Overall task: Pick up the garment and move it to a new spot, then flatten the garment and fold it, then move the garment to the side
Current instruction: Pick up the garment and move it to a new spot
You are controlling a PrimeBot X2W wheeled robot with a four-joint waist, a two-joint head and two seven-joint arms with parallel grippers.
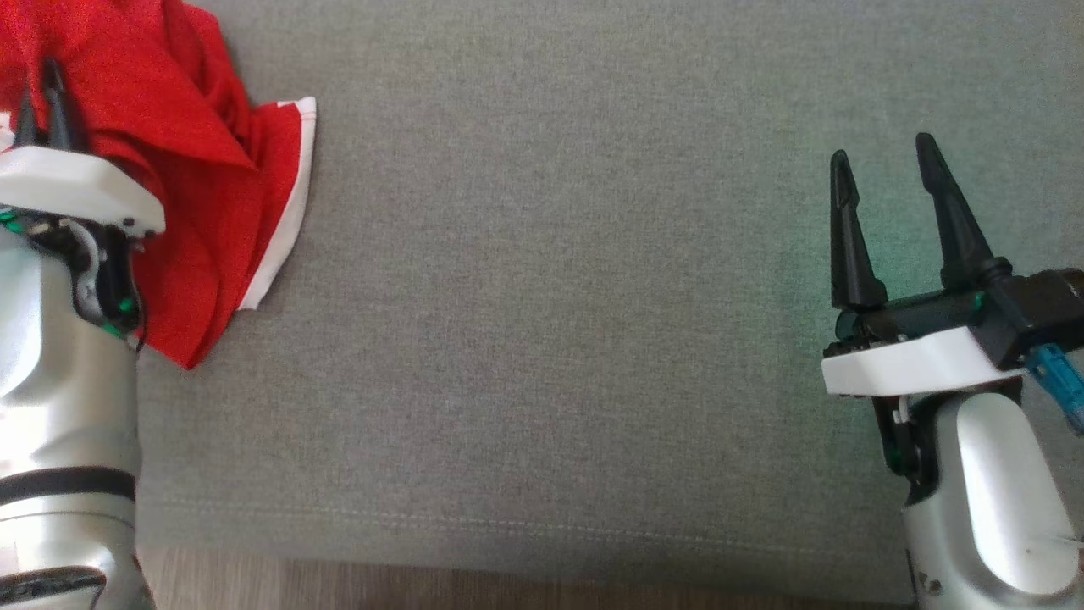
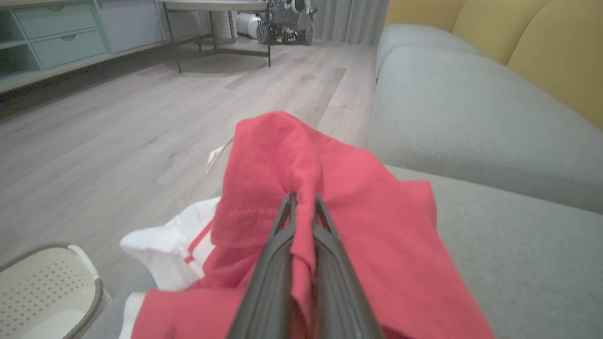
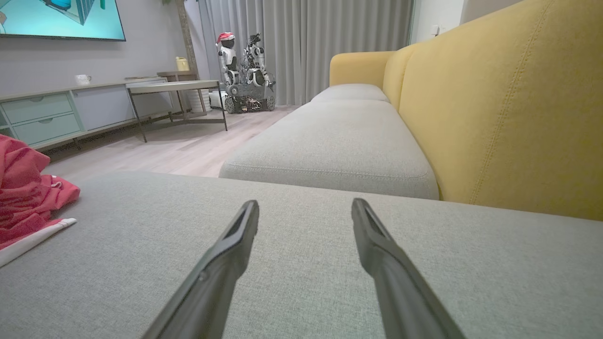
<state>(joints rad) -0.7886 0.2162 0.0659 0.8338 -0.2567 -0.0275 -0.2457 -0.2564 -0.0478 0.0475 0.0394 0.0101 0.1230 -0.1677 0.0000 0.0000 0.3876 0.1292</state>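
On the grey cushion (image 1: 550,296), left claw (image 2: 301,196) pinches a crumpled red, white-trimmed garment (image 2: 377,226); right claw (image 3: 305,212) gapes empty.

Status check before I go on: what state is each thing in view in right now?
garment: crumpled in a heap at the left end of the cushion, one fold pinched.
left gripper: shut on the garment.
right gripper: open, holding nothing, over the cushion, apart from the garment.
drawers: closed.
screen: on.
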